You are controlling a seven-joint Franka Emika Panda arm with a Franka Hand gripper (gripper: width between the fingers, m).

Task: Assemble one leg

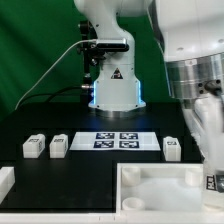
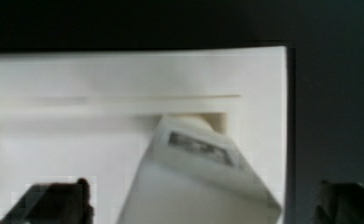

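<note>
We see leg [image 2: 205, 165] between jaws, tilted, far end at inner corner recess of white rimmed tray piece [image 2: 90, 80]. Exterior view: same leg [image 1: 212, 182] above tray piece [image 1: 165, 190] corner. Dark gaps flank leg in wrist view; jaws do not clamp it. Three spare legs [image 1: 35, 146] [image 1: 59, 146] [image 1: 171, 148] and marker board [image 1: 117, 140] lie on black tabletop [image 1: 80, 170] beyond tray piece.
</note>
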